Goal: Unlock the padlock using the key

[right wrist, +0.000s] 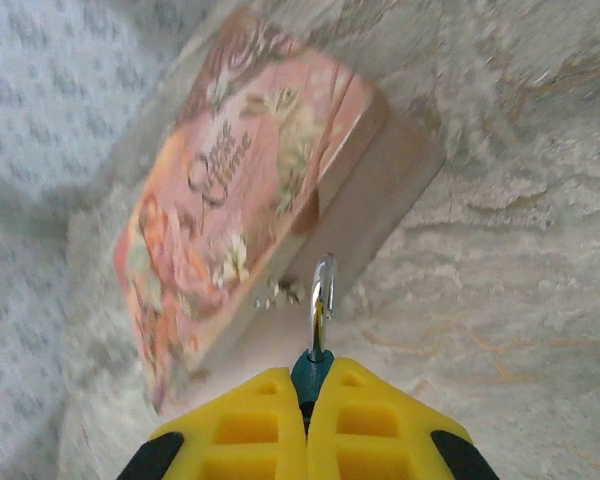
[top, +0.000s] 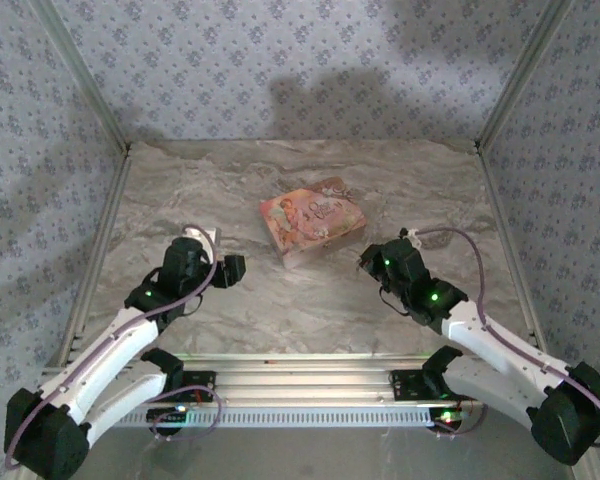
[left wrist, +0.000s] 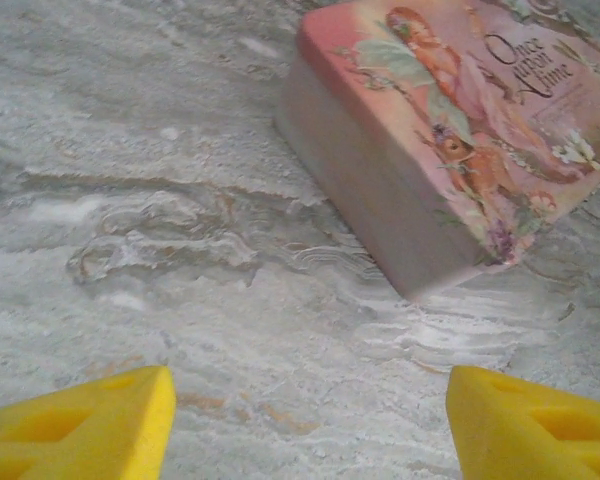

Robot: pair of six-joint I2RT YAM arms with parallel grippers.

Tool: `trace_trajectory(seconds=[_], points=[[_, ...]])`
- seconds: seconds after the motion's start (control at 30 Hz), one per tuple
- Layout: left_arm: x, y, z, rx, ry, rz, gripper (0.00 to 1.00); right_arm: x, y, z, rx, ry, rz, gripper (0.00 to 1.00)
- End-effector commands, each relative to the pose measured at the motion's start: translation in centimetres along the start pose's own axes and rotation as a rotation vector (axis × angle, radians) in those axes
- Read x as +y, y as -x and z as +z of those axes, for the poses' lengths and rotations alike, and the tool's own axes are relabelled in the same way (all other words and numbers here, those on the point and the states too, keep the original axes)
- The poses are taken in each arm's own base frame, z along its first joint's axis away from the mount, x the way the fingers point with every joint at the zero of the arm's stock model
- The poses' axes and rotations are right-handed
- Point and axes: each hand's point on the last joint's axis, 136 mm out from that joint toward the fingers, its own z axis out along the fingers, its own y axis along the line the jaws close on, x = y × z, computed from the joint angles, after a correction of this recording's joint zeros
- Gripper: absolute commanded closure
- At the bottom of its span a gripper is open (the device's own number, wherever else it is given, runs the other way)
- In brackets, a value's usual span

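My right gripper is shut on the padlock, a small dark teal body pinched between the yellow fingers. Its silver shackle sticks out forward toward the side of the pink picture box. Seen from the top, the right gripper sits just right of the box. My left gripper is open, its yellow fingertips wide apart over bare marble with nothing between them. In the top view it lies left of the box. The key is out of view.
The pink box lies tilted at mid-table, its near corner a short way ahead of the left fingers. Aluminium frame posts and patterned walls enclose the marble table on three sides.
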Motion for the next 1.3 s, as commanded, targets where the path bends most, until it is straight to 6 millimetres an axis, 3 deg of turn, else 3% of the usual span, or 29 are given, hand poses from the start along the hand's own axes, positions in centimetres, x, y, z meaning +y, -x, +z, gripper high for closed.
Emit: trace_trajectory(seconds=[0.0, 0.23, 0.5, 0.63, 0.67, 0.77, 0.9, 1.07, 1.13, 1.27], points=[[0.9, -0.5, -0.8, 0.072, 0.040, -0.026, 0.24, 1.8, -2.4, -0.1, 0.157, 0.075, -0.161, 1.00], [3.1, -1.7, -1.2, 0.156, 0.120, -0.167, 0.22, 6.8, -8.5, 2.1, 0.314, 0.166, -0.311, 1.00], [4.9, -3.4, -1.6, 0.210, 0.171, -0.275, 0.19, 13.1, -17.7, 6.6, 0.542, 0.282, -0.404, 1.00], [6.8, -3.5, -2.3, 0.174, 0.244, -0.333, 0.18, 15.5, -21.7, 9.4, 0.660, 0.273, -0.466, 1.00], [7.3, -3.4, -2.7, 0.154, 0.263, -0.345, 0.18, 16.8, -21.9, 10.1, 0.672, 0.286, -0.478, 1.00], [8.2, -2.7, -4.0, 0.072, 0.297, -0.362, 0.17, 17.5, -23.4, 12.7, 0.729, 0.261, -0.536, 1.00], [8.6, -2.5, -4.9, 0.013, 0.309, -0.370, 0.16, 17.2, -24.4, 16.0, 0.770, 0.199, -0.636, 1.00], [8.9, -2.8, -4.6, 0.009, 0.311, -0.374, 0.15, 16.7, -23.8, 19.5, 0.776, 0.145, -0.625, 0.95], [8.9, -2.7, -4.4, 0.000, 0.306, -0.371, 0.15, 16.9, -23.3, 20.2, 0.772, 0.141, -0.652, 0.88], [8.8, -2.1, -4.2, -0.021, 0.294, -0.350, 0.15, 18.6, -21.5, 20.1, 0.733, 0.140, -0.727, 0.57]])
